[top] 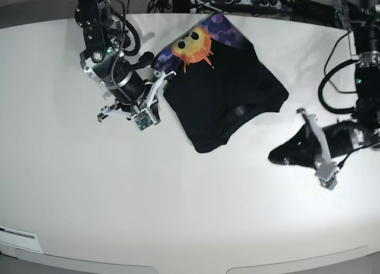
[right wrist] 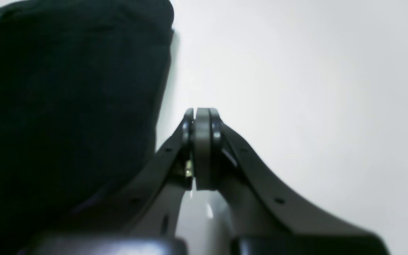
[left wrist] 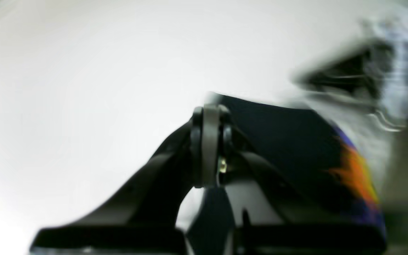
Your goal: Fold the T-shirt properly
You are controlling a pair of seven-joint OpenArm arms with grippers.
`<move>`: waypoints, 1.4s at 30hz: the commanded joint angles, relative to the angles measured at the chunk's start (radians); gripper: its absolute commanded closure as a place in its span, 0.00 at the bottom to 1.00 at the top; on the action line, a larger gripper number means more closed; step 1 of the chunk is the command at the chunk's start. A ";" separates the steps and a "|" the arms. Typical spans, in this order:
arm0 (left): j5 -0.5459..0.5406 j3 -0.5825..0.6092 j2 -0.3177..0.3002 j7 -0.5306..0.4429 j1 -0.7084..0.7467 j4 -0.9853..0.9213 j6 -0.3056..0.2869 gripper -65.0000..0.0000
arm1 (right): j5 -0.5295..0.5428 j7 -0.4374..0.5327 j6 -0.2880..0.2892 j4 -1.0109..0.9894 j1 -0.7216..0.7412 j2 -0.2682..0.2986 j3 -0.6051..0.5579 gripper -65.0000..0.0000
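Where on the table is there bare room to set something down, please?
The table's whole near half is bare, below the T-shirt and between both arms. It is crowded at the far edge, where the right gripper sits by the shirt.

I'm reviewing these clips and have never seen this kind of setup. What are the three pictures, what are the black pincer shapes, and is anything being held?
Two robot arms work over a white table. The base picture looks down from above; the other two come from cameras on each wrist, looking along the pincers. The left gripper and the right gripper are both shut and hold nothing. A black T-shirt, partly folded, with a sun print showing at its far edge, lies on the table between the arms. The right gripper sits beside the shirt's edge; the left is apart from it.
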 commanded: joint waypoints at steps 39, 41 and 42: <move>0.630 0.476 0.160 -0.397 -0.089 -0.458 0.005 1.00 | 0.265 -0.065 0.127 0.026 -0.292 -0.026 0.019 1.00; 0.656 0.474 0.187 -0.365 -0.108 -0.458 0.006 1.00 | 0.220 -0.065 0.126 0.039 -0.292 -0.027 0.019 1.00; 0.666 0.471 0.188 -0.351 -0.115 -0.458 0.006 1.00 | 0.182 -0.065 0.120 0.050 -0.291 -0.026 0.021 1.00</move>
